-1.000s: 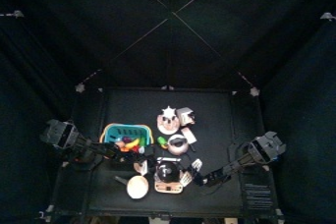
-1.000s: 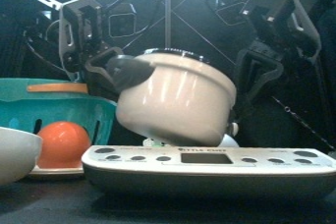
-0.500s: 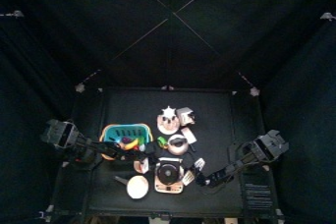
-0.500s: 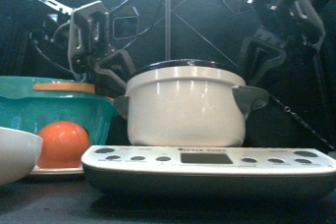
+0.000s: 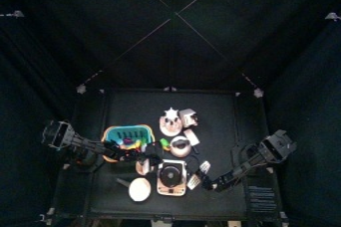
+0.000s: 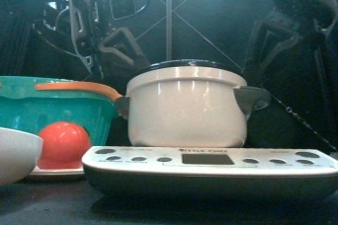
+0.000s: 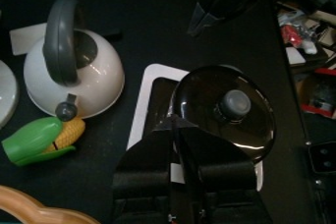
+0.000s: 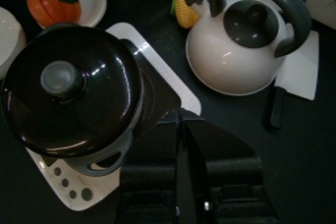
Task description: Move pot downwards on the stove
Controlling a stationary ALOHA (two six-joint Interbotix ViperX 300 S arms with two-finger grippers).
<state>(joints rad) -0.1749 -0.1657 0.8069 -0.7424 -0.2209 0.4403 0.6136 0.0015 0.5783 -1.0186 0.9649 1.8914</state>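
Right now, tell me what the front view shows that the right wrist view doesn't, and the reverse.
Only the front view shows the teal basket, with the pot in profile as cream walls and a side handle.

Only the right wrist view shows the white kettle with its grey handle and the pot's dark lid and knob from above.

Both show the pot sitting on the stove and an orange toy.

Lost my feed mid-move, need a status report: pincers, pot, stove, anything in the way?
Both pincers clear of pot, raised behind it; left empty. Pot upright on stove, lid on. Kettle close beside the stove, not on it.
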